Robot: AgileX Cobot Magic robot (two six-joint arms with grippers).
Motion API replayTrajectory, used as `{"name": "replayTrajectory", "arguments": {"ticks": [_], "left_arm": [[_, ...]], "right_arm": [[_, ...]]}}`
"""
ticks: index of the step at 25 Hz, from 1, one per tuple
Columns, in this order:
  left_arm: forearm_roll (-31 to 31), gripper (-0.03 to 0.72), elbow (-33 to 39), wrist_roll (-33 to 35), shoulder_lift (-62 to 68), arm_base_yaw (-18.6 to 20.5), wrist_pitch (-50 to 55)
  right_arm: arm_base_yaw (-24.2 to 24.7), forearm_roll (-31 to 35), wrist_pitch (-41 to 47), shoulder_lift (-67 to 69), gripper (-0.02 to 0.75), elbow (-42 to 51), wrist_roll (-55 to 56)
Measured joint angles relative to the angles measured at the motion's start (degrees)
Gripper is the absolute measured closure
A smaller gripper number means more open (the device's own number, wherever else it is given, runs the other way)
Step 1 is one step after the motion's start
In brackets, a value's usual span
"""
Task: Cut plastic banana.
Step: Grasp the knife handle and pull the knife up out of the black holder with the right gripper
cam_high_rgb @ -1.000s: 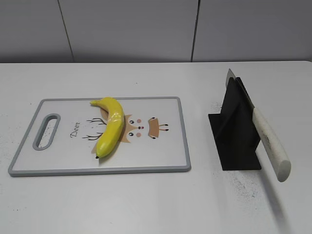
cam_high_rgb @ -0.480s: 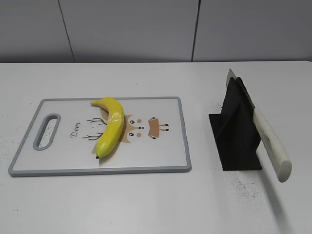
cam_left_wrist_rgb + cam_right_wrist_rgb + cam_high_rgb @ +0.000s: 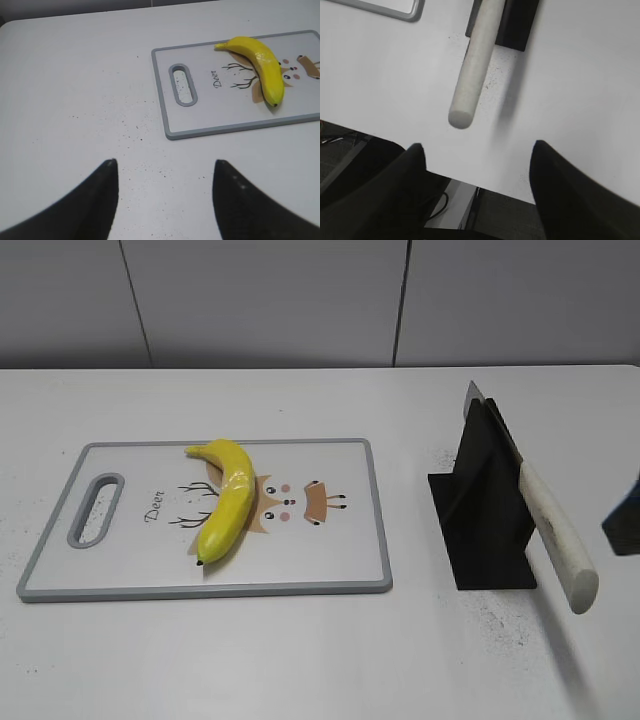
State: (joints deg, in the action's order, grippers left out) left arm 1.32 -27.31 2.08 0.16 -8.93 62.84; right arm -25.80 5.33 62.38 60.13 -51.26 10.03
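White desk [image 3: 300, 660], lightly speckled with dark specks near its front edge. Nearest on the right: a knife [image 3: 545, 525] resting tilted in a black stand [image 3: 485, 520], pale handle jutting out toward the front and hanging free above the desk, blade end rising at the back of the stand. From the right wrist camera, the right end effector [image 3: 477, 165] hovers over the desk's front edge just short of the knife handle's butt, its two dark fingers [image 3: 395, 175] spread wide apart, nothing between them; the handle is untouched. In the room view only a dark corner of that arm shows at the right border, beside the handle. Left arm: left end effector [image 3: 165, 185] hangs over bare desk, well apart from the cutting board [image 3: 60, 585], fingers [image 3: 100, 195] likewise spread with nothing held. Middle distance, left of the stand: cutting board lies flat, white with a grey rim, a slot handle at its left end, a cartoon deer face and the word "Deer" printed on it. The plastic banana [image 3: 225, 505] lies on the board, roughly at centre, over the deer's antlers, stem end toward the far edge, dark tip pointing to the near edge; whole and uncut. Beyond the desk, a plain grey panelled wall [image 3: 260, 300].
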Motion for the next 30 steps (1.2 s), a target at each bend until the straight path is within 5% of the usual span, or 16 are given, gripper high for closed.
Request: {"name": "replayTrajectory", "arguments": {"ticks": [17,28,30], "left_arm": [[0.0,0.125,0.0,0.0,0.0,0.0,0.0],[0.0,0.127,0.0,0.0,0.0,0.0,0.0],[0.0,0.128,0.0,0.0,0.0,0.0,0.0]], "right_arm": [[0.0,2.0,-11.6,22.7,0.260,-1.3,6.4],[0.0,0.4,-11.6,24.3,0.563,-1.3,10.1],[0.0,0.3,-11.5,24.3,0.565,-1.3,10.5]]}}
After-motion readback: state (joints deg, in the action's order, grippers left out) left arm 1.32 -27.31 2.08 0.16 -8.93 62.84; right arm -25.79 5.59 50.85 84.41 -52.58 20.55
